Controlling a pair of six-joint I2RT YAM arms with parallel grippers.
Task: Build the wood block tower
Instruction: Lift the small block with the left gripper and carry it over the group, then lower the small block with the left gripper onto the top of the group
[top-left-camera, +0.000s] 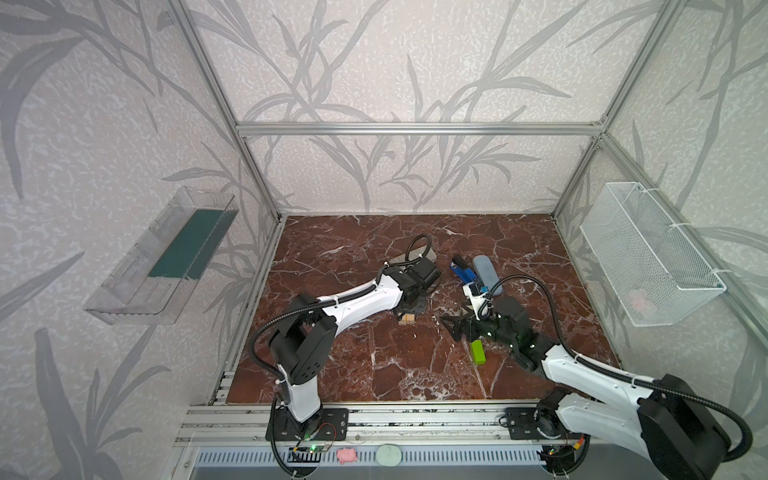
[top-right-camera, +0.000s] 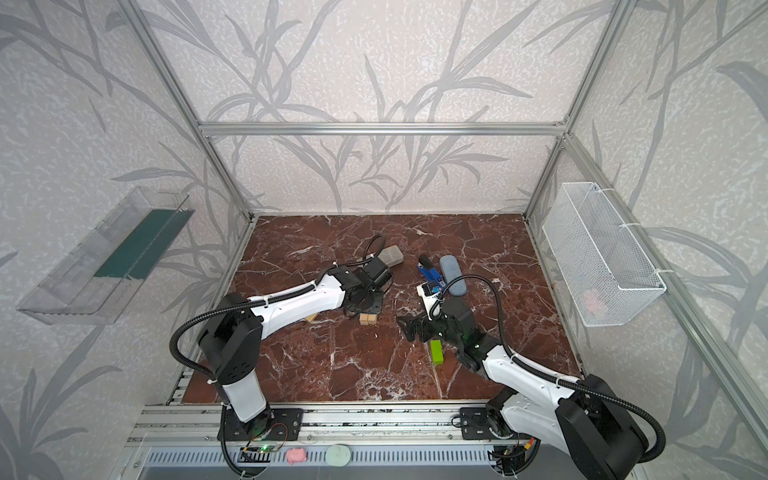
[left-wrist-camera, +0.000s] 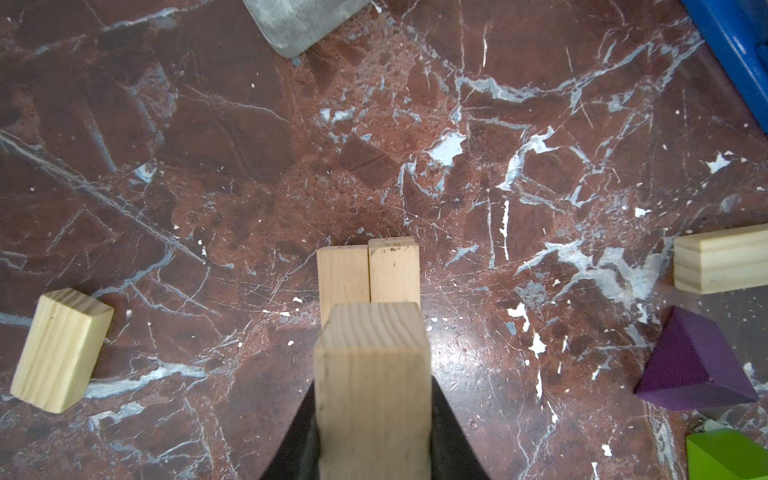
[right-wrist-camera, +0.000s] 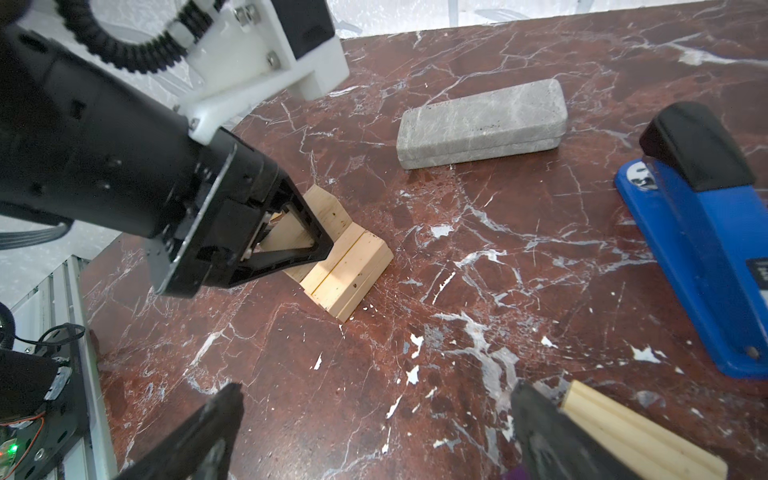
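pale block (left-wrist-camera: 372, 353) clamped in left gripper (left-wrist-camera: 374, 419) over paired blocks (left-wrist-camera: 368, 274); right gripper (right-wrist-camera: 376, 392) spread wide.

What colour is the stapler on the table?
The stapler is blue with a black top, clearest in the right wrist view.

Your red-brown marbled surface (top-left-camera: 374, 374) carries two pale rectangular wood blocks (left-wrist-camera: 368, 272) lying side by side, touching. Beyond them you see a speckled grey slab (right-wrist-camera: 482, 122); to their right, a blue-and-black stapler (right-wrist-camera: 702, 257) lies beside a pale blue oval case (top-left-camera: 485, 270). A lime green wood block (top-left-camera: 478, 352), a purple wood block (left-wrist-camera: 694, 365) and two single pale wood blocks (left-wrist-camera: 62, 349) lie apart.
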